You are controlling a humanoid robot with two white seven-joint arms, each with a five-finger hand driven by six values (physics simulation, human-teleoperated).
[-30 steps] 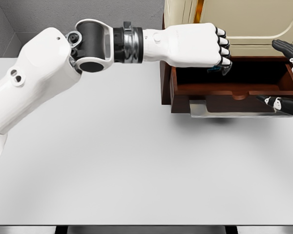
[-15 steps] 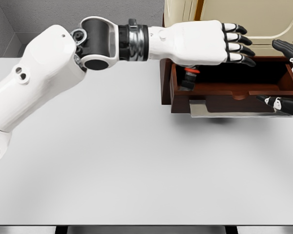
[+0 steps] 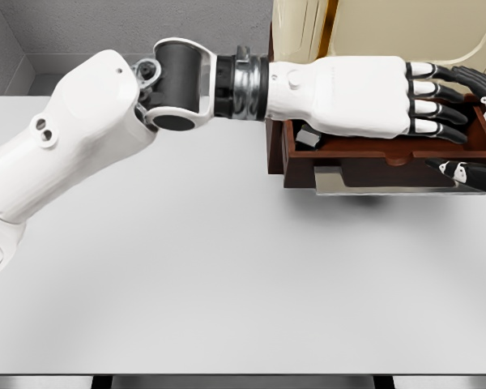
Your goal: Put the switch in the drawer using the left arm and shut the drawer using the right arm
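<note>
switch in drawer left end, left hand above

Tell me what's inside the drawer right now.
A small grey object, likely the switch, lies at the drawer's left end. The open left robot hand covers most of the interior.

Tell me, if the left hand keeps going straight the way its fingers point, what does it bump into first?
Probably the right hand, whose dark fingers sit just past the left hand's fingertips above the open drawer. One view leaves depth unclear, so it might pass alongside.
</note>
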